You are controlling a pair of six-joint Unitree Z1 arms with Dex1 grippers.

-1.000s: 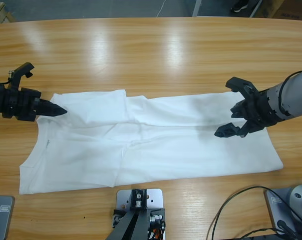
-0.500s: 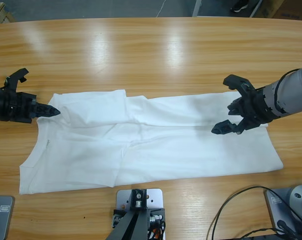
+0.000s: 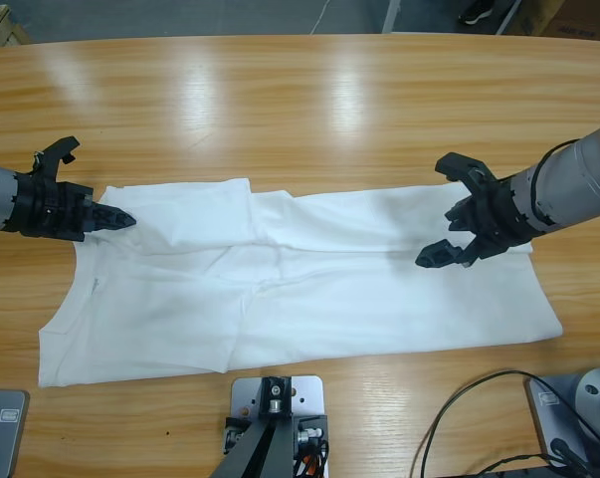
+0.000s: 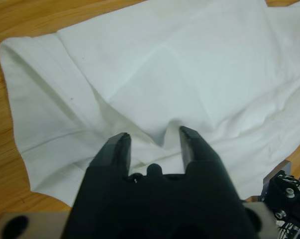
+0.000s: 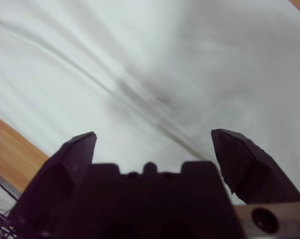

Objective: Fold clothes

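The shirt (image 3: pixel 309 279) lies spread flat on the table (image 3: pixel 300 110), nearer the front edge. The left gripper (image 3: pixel 105 217) sits at its left far corner; the right gripper (image 3: pixel 449 214) hangs over its right end.

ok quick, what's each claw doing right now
Left claw: open, holding nothing, at the T-shirt corner.
Right claw: wide open, empty, above the shirt.

I judge this a lab or workshop test bay: my rig works a long varnished wooden counter (image 3: pixel 309 110) under glaring ceiling lights, with loose black cables (image 3: pixel 469 418) at its near edge and grey floor (image 3: pixel 230 15) beyond it.
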